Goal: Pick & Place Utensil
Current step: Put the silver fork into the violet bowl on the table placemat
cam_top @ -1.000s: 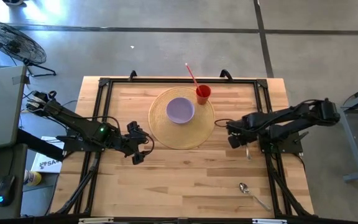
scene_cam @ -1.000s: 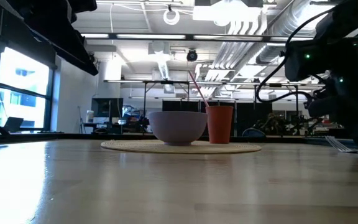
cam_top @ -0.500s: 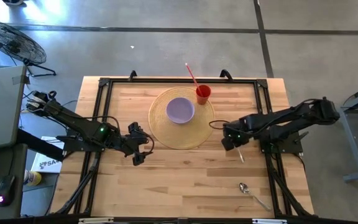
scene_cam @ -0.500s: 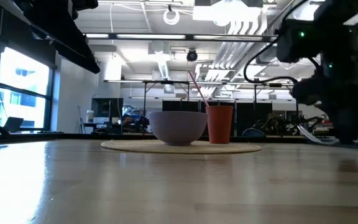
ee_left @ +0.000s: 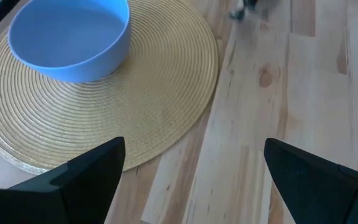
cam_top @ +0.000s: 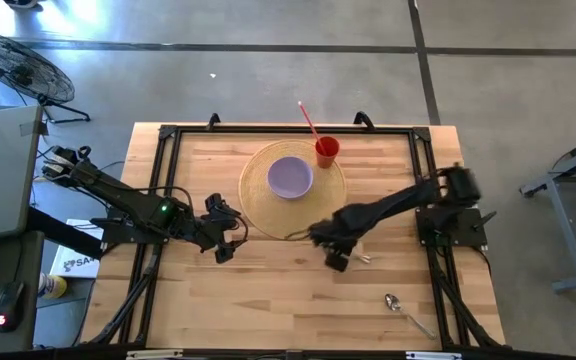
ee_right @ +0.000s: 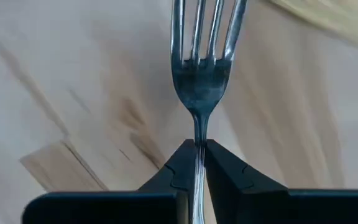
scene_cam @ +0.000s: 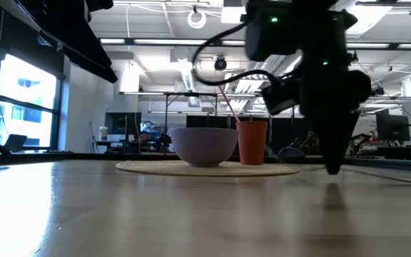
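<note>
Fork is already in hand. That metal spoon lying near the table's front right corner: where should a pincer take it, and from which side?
Judging from the high view, take the metal spoon mid-handle, coming straight down from above. It lies flat on the wooden table with its bowl toward the centre and its thin handle toward the corner, so close across the handle's width.

It was a robotics lab or workshop — bare concrete floor (cam_top: 268, 70), exposed ceiling ducts (scene_cam: 291, 28) and strip lights overhead. A floor fan (cam_top: 13, 65) stood beside the framed wooden tabletop (cam_top: 288, 290), with more benches and equipment in the open hall behind.
</note>
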Motion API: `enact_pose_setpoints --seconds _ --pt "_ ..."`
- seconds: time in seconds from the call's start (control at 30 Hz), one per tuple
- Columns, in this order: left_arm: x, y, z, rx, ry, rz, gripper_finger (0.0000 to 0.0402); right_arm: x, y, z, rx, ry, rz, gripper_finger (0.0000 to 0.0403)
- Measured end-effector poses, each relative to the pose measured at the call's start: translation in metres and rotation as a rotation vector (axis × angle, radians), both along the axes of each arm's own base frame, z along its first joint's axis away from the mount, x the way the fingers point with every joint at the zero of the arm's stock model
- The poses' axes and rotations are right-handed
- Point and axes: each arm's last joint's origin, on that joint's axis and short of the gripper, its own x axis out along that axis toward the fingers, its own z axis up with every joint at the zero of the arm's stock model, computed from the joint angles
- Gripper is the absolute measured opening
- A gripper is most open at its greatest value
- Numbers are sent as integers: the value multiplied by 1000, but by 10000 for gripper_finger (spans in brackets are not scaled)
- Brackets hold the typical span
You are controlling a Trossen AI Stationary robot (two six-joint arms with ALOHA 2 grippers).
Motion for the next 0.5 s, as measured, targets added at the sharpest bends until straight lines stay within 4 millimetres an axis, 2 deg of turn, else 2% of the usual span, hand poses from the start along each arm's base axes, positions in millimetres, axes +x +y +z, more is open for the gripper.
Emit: enact_pose_setpoints --seconds 0.1,0.23,0.5 --pt "0 0 0 0 1 0 378 23 11 -9 -25 20 147 17" --pt "0 0 0 1 2 -1 378 38 21 -12 -64 48 262 16" --pt "0 0 0 -1 1 0 378 42 45 -8 -278 -53 333 58"
